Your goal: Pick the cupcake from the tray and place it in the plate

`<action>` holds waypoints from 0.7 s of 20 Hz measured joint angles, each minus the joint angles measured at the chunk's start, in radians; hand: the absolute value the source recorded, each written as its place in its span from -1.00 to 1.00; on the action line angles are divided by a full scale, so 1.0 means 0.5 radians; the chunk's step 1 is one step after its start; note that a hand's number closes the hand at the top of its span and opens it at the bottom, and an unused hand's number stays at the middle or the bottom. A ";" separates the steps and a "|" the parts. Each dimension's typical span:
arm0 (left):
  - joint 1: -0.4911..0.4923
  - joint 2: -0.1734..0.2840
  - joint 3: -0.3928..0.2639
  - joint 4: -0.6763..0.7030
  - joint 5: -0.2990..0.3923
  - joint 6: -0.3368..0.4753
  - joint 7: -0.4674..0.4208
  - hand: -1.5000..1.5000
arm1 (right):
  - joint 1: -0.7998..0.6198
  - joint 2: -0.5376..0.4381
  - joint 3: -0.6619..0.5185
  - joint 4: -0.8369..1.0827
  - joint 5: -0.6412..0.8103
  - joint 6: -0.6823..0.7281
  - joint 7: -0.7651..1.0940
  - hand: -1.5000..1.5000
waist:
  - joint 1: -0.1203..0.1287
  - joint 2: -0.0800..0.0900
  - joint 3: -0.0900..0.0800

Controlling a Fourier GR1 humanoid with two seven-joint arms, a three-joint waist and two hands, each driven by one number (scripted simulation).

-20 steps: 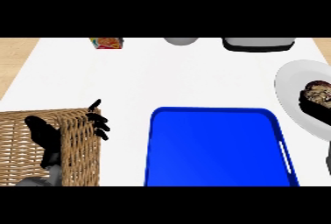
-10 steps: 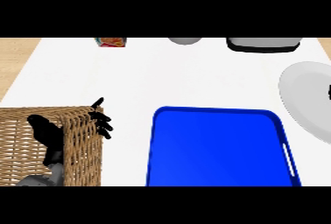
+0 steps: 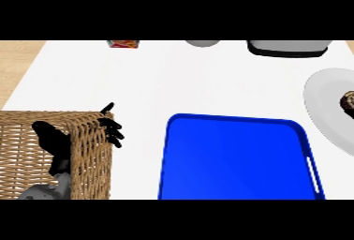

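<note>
Cupcake [image 3: 347,102] sits on white plate [image 3: 325,110] at table's right edge, blue tray [image 3: 235,159] bare; left robot hand [image 3: 59,140] rests wide over wicker basket [image 3: 27,176], holding nothing.

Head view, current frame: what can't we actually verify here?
- Cupcake: cut by the right edge; only a dark sliver shows on the plate.
- Right hand: not in view.
- Left hand: palm and thumb partly hidden by the wicker basket.
- Objects along the counter's far edge, including a small red-and-yellow item: cropped at the top, unidentifiable.
- Blue tray: near edge cut off.
</note>
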State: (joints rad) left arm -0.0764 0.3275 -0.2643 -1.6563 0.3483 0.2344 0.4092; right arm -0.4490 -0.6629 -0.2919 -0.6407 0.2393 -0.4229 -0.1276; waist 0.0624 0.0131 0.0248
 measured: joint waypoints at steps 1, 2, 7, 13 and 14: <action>-0.003 0.000 0.005 0.010 0.010 -0.009 0.005 0.00 | -0.027 0.007 -0.020 0.050 -0.026 0.034 -0.061 -1.00 | -0.002 0.000 0.001; -0.004 -0.002 -0.002 0.006 -0.004 0.003 0.011 0.00 | -0.053 0.016 -0.048 0.094 -0.057 0.062 -0.133 -1.00 | -0.003 0.000 0.001; 0.016 -0.004 0.010 -0.005 -0.011 0.010 0.023 0.00 | -0.140 0.021 -0.267 0.229 -0.273 0.172 -0.488 -1.00 | -0.022 -0.005 0.002; 0.032 -0.007 0.029 0.001 -0.006 -0.004 0.024 0.00 | -0.198 -0.043 -0.517 0.432 -0.495 0.324 -0.747 -1.00 | -0.042 -0.014 0.002; 0.042 -0.007 0.035 -0.002 -0.003 -0.010 0.015 0.00 | -0.190 -0.063 -0.549 0.463 -0.528 0.390 -0.773 -1.00 | -0.047 -0.017 0.003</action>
State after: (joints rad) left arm -0.0556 0.3239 -0.2468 -1.6572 0.3470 0.2292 0.4167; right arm -0.5439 -0.6944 -0.5663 -0.4090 -0.0249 -0.2280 -0.5140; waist 0.0389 0.0045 0.0261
